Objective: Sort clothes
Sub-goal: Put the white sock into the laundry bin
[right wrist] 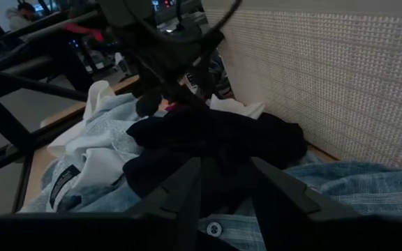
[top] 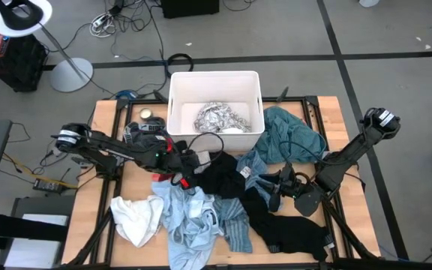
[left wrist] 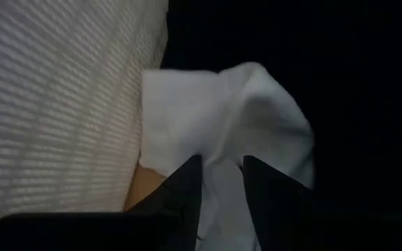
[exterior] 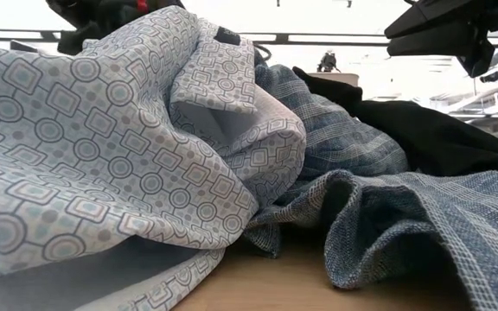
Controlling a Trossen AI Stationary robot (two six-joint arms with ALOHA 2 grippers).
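One hand busy: my left hand (left wrist: 222, 178) pinches white cloth (left wrist: 243, 111); I should lift slowly, clear of the black garment (top: 220, 174). My right hand is still, part open and empty.

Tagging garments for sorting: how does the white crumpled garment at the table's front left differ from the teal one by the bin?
The white crumpled fabric garment is pale, bunched small, at the front left, clear of the bin. The teal fabric garment is darker, spreads wider and lies at the back right beside the white rectangular plastic bin. Both lie crumpled on the table, ungripped.
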